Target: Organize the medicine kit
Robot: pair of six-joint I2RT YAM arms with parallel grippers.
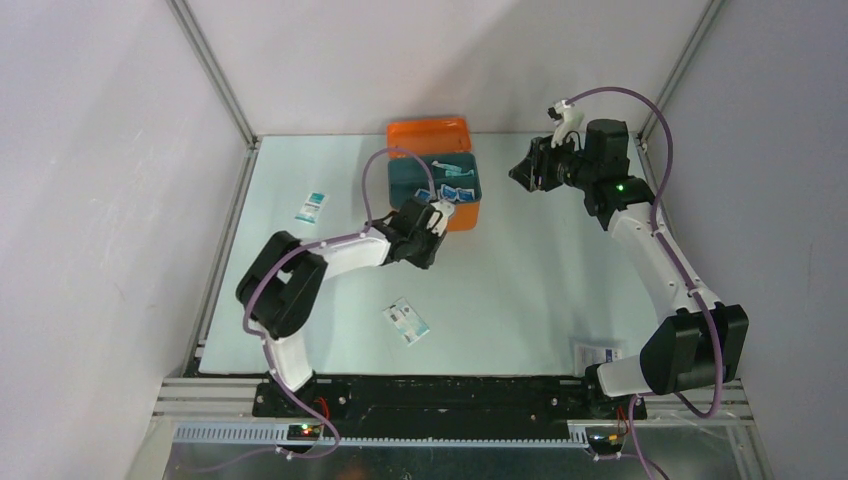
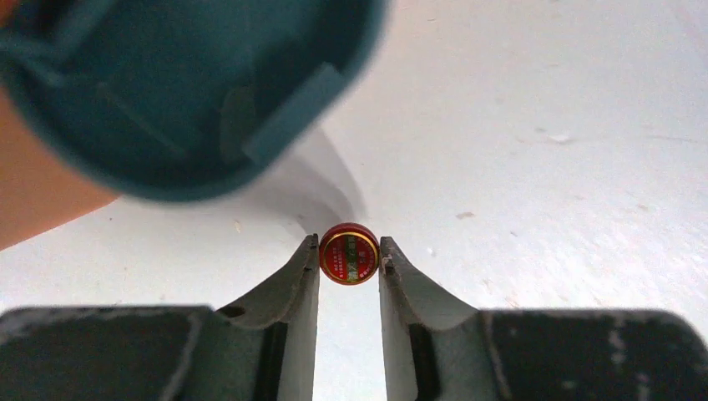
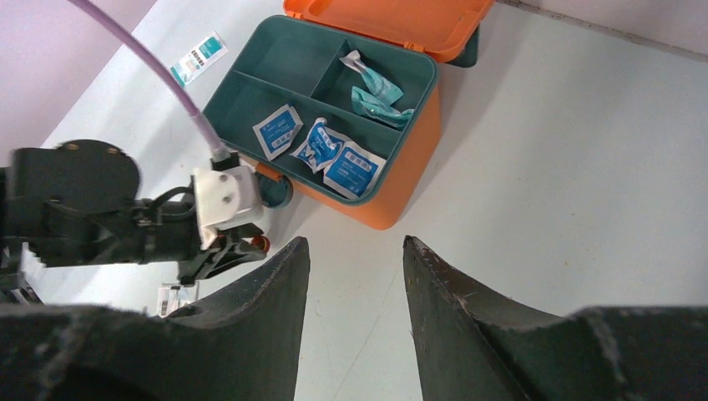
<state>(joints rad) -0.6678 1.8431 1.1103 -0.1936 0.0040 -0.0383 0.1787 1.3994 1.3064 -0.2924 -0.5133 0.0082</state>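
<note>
Medicine kit [image 1: 430, 135] open, far centre of table [image 1: 520, 290].
Orange box, rounded corners, lid tipped back; teal divided tray [image 3: 267, 92] inside holds blue sachets [image 3: 321, 150]. Left gripper [image 2: 350, 255] just beside its front, pinching small red round tin [image 2: 349, 256]. Right gripper [image 3: 355, 251] parted, empty, to kit's right.

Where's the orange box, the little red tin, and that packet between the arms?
orange medicine kit [image 3: 402, 167]: right wrist view, front wall.
red tin [image 2: 349, 254]: left wrist view, label face.
packet [image 1: 405, 321]: top view, its middle.
</note>
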